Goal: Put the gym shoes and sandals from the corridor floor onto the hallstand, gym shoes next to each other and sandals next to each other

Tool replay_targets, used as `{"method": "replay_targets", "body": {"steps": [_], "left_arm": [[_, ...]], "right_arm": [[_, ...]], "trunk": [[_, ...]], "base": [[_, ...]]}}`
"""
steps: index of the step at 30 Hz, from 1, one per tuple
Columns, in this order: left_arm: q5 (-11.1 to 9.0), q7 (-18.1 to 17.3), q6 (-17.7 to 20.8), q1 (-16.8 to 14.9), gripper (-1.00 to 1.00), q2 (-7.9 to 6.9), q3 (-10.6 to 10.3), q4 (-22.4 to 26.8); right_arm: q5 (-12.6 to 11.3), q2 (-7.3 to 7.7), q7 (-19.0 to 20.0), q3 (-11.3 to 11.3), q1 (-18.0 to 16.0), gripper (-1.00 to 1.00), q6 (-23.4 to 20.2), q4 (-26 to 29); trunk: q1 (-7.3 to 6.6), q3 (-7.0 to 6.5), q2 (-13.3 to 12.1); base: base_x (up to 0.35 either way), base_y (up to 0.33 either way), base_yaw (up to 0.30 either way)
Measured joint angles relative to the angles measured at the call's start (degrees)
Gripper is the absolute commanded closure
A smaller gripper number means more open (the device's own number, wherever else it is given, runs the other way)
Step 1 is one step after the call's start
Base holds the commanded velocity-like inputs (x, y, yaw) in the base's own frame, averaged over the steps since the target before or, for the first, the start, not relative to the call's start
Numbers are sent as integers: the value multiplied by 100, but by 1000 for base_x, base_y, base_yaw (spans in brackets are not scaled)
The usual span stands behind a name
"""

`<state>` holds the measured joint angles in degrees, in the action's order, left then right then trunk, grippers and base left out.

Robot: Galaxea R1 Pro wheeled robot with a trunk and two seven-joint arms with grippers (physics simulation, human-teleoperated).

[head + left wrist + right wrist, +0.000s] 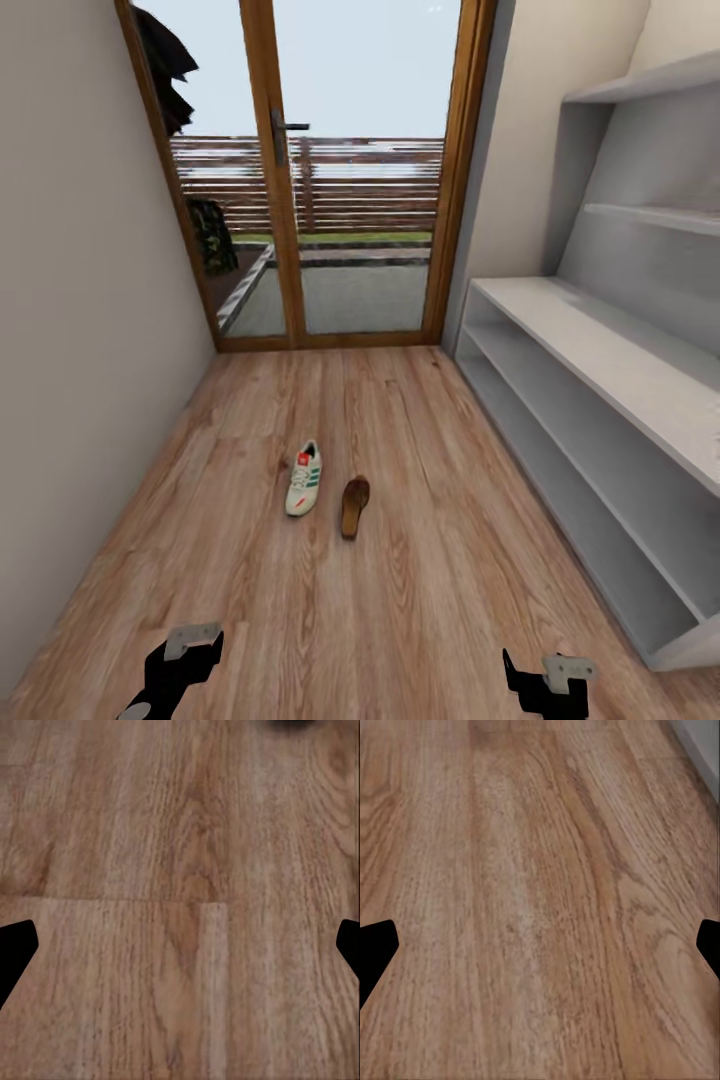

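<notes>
One gym shoe (pixel 304 479) and one sandal (pixel 354 505) lie side by side, slightly apart, mid-corridor floor (pixel 400 600), bare planks all round them. The hallstand (pixel 600 400) lines my right, its shelves bare; a glass door (pixel 330 170) closes the far end. Both my left jaws (pixel 180 945) and right jaws (pixel 540 945) gape wide over wood.

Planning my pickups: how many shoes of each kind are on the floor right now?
Gym shoes: 1
Sandals: 1
Total: 2, both on the floor, none on the rack.
</notes>
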<state>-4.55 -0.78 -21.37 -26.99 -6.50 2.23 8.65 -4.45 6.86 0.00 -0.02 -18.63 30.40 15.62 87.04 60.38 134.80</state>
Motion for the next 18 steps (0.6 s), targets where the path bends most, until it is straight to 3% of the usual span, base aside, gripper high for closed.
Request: {"method": "replay_targets", "body": {"steps": [7, 18], "left_arm": [[0, 0, 0, 0, -100, 0, 0, 1], [4, 0, 0, -1, -100, -1, 0, 2]], "right_arm": [[4, -1, 0, 0, 2, -100, 0, -1], [9, -4, 1, 9, 0, -100, 0, -2]], "trunk": [[0, -30, 0], [0, -37, 0]], "base": [[338, 0, -203], [338, 0, -22]]}}
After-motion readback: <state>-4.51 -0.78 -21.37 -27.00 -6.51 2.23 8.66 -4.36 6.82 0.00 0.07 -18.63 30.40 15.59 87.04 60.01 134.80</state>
